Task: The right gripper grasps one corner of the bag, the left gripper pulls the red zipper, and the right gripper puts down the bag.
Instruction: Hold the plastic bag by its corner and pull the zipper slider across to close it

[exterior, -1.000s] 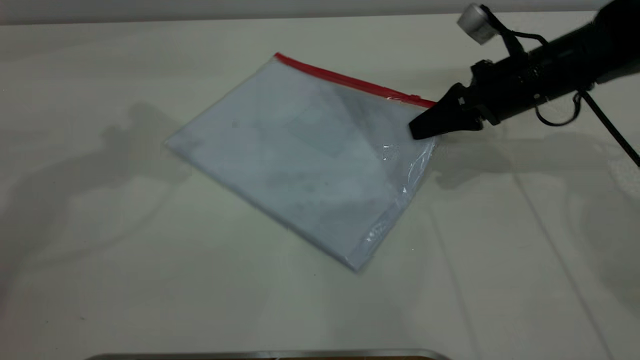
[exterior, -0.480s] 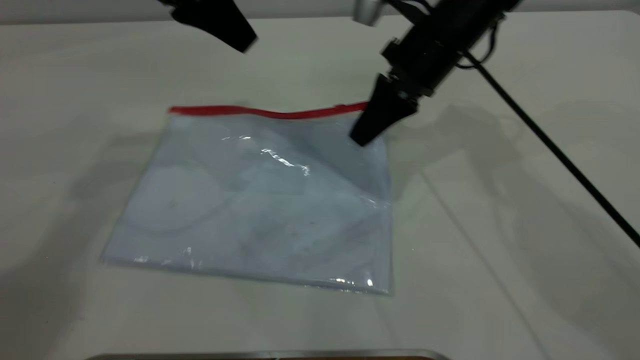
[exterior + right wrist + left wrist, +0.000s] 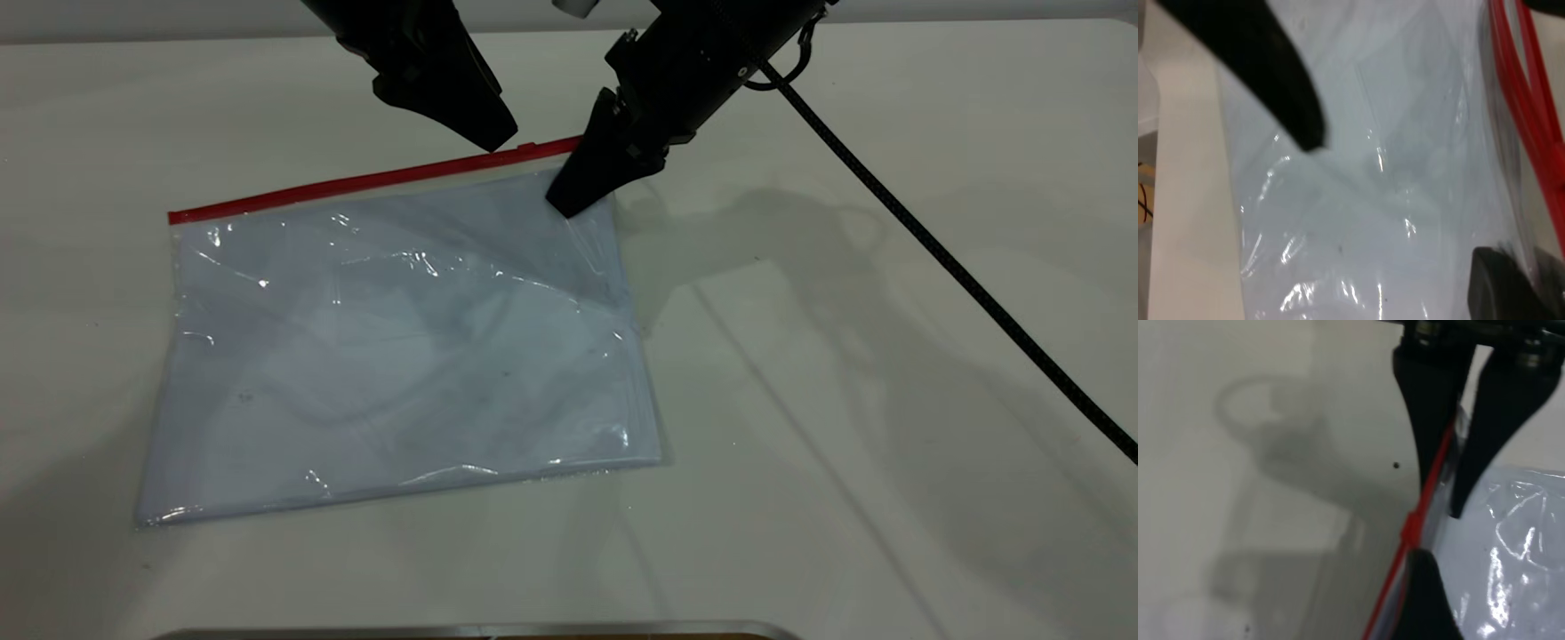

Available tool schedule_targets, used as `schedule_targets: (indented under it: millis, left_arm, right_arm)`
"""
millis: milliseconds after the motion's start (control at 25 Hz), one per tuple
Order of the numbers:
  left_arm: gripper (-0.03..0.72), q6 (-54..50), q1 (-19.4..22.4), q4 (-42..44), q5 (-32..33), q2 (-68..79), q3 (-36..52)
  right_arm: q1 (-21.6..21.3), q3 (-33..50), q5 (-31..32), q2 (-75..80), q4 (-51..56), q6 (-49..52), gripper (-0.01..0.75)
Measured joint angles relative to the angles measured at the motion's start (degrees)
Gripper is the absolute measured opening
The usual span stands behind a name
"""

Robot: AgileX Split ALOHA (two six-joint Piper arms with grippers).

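The bag (image 3: pixel 400 347), a clear bluish pouch, lies on the table with its far right corner lifted and fills the right wrist view (image 3: pixel 1391 200). The red zipper (image 3: pixel 356 184) runs along its far edge, with the small red slider (image 3: pixel 526 148) near the right end. My right gripper (image 3: pixel 569 200) is shut on the bag's far right corner just below the zipper; the plastic sits between its jaws (image 3: pixel 1528 280). My left gripper (image 3: pixel 498 140) hovers close over the zipper beside the slider. In the left wrist view its tip (image 3: pixel 1421 560) is just short of the slider (image 3: pixel 1411 523).
The right arm's black cable (image 3: pixel 933 249) crosses the table diagonally at the right. A metal-rimmed edge (image 3: pixel 480 629) shows at the near border. Bare white tabletop (image 3: pixel 845 400) surrounds the bag.
The right gripper has dragged the bag left and turned it, so the zipper edge now lies along the far side. The left gripper has come down from the far side to the zipper.
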Motion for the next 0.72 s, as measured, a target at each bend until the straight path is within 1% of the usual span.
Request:
schedule_targets:
  millis: [160, 320, 480, 600, 720]
  left_arm:
    - [0.590, 0.18, 0.00, -0.69, -2.96, 1.00, 0.00]
    - [0.590, 0.47, 0.00, -2.38, -3.53, 2.85, 0.00]
    - [0.587, 3.00, 0.00, -5.42, -3.78, 4.13, 0.00]
    - [0.556, 4.60, 0.00, -7.03, -3.78, 4.39, 0.00]
    - [0.488, 5.25, 0.00, -7.51, -3.78, 4.39, 0.00]
  right_arm:
    - [0.25, 0.00, 1.39, 0.00, 1.81, -2.57, 0.033]
    - [0.48, 0.00, 2.57, 0.00, 3.96, -3.85, 0.033]
    - [0.48, 0.00, 3.52, 0.00, 4.67, -4.68, 0.033]
    - [0.48, 0.00, 3.58, 0.06, 4.61, -4.75, 0.033]
    - [0.48, 0.00, 3.75, 0.06, 4.61, -4.86, 0.033]
